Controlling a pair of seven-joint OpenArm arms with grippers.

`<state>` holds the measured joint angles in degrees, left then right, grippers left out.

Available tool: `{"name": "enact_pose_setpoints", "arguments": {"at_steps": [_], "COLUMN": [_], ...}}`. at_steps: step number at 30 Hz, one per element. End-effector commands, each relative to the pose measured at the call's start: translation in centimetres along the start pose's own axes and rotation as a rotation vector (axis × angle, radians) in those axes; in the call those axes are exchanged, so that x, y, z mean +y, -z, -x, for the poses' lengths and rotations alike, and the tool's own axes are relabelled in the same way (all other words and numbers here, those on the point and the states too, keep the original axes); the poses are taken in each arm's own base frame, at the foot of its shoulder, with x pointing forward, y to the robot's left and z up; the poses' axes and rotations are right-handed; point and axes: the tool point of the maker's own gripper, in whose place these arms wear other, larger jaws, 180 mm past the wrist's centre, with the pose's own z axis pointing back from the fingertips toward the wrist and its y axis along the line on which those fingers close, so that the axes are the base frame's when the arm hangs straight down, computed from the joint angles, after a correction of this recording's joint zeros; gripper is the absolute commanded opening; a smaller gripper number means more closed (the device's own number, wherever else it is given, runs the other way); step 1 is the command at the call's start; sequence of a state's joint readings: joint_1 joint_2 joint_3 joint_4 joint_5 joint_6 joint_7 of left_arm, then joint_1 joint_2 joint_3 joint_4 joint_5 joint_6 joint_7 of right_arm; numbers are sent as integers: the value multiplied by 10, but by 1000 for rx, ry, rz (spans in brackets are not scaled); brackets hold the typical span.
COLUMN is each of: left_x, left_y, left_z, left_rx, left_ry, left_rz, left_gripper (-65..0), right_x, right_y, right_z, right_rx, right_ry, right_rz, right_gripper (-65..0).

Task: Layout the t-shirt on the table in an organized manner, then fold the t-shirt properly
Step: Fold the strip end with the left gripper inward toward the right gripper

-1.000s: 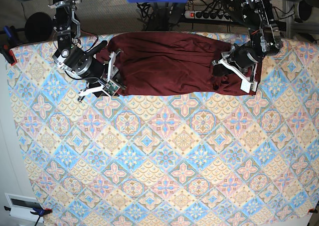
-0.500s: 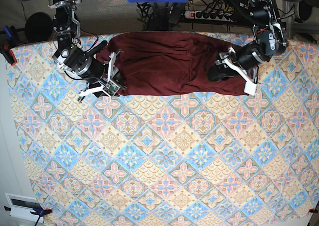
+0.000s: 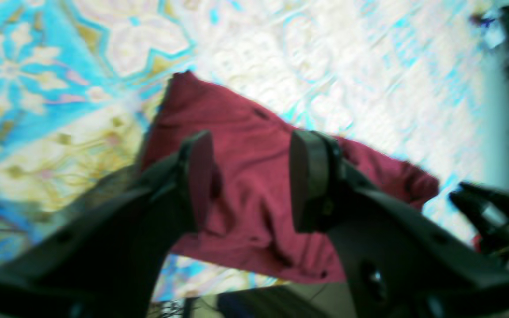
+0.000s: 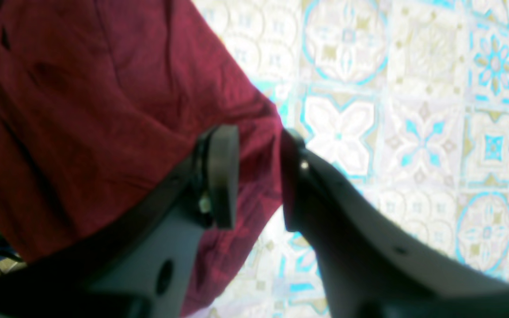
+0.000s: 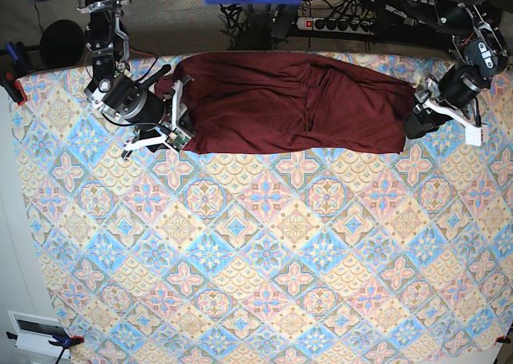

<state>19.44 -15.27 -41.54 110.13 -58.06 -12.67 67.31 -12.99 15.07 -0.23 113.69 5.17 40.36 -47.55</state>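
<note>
The dark maroon t-shirt point(image 5: 280, 99) lies spread as a wide band along the far edge of the patterned table point(image 5: 264, 260). My left gripper point(image 5: 415, 122) is at the shirt's right end. In the left wrist view it point(image 3: 252, 181) is open, with the shirt's corner point(image 3: 245, 128) below the gap. My right gripper point(image 5: 170, 117) is at the shirt's left end. In the right wrist view it point(image 4: 259, 176) is open, and the shirt's edge point(image 4: 82, 110) passes between the jaws over the table point(image 4: 413, 88).
A power strip with cables point(image 5: 337, 23) lies behind the table's far edge. A red clamp point(image 5: 14, 87) grips the far left corner. A white box point(image 5: 36, 332) sits off the near left corner. The patterned cloth stretches toward the near edge.
My left gripper has moved right, from on top of the shirt to its right end, and that end now lies flatter. My right gripper has barely moved.
</note>
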Motion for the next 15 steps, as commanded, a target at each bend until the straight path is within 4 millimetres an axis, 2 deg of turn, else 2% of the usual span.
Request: {"name": "enact_pose_setpoints", "arguments": {"at_steps": [1,8,12,15], "left_x": [0,17,16,12], "left_y": [-2,3,4,7], "left_z": [-10,-2,0,-1], "left_rx": [-23,7,10,-1], "left_ry": [15,-35,-41,-50], "left_rz": [8,-13,-9,2], "left_gripper": [-372,-372,-372,-372], "right_x": [-14,-52,-56,-52], "right_y": [-7,-35,-43,-36], "right_z": [-3,28,53,65], "right_rx": [-11,29,60,69], "right_ry": [6,250,386,455], "right_rz": [41,85,56,16], "right_gripper": [-460,-372,-361,-361]}}
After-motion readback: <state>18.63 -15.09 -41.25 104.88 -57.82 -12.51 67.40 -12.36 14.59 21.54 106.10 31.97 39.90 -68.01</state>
